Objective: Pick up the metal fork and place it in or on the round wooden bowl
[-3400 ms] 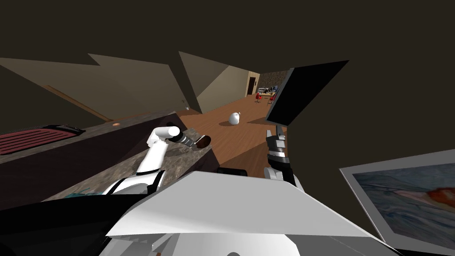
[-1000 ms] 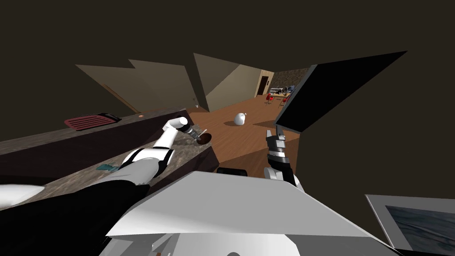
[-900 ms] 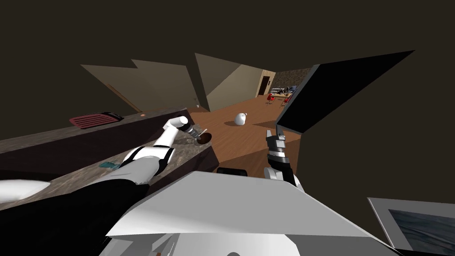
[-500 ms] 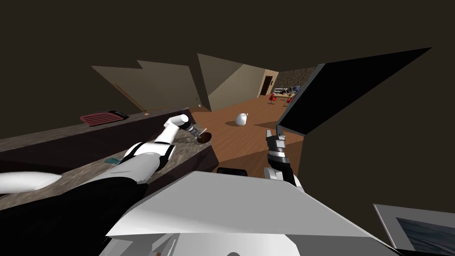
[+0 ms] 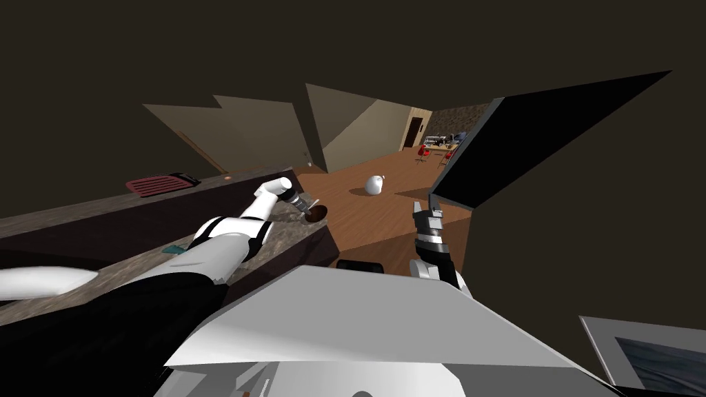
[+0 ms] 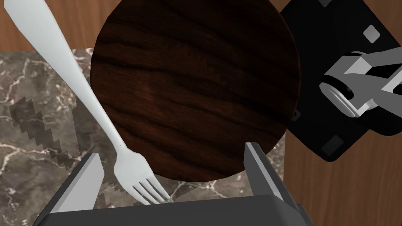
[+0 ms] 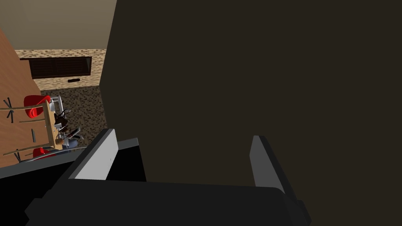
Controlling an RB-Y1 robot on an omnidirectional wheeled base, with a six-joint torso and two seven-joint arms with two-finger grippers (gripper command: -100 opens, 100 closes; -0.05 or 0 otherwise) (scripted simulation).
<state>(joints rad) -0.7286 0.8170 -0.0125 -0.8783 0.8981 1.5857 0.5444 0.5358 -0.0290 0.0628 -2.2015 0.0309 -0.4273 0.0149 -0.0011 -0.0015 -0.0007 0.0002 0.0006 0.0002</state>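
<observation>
While the left gripper (image 6: 170,150) hung right over the brown bowl (image 6: 192,86), its two fingers stood wide apart and held nothing. The pale fork (image 6: 90,94) lay between them, prongs near the gripper, handle crossing the bowl's side. The bowl sat at the end corner of the stone counter (image 6: 35,164). I think the putting-down step was nearly done, but I could not tell if the fork rested on the bowl. Next, the hand should lift straight up without bumping it. The right gripper (image 7: 183,134) was wide open too.
</observation>
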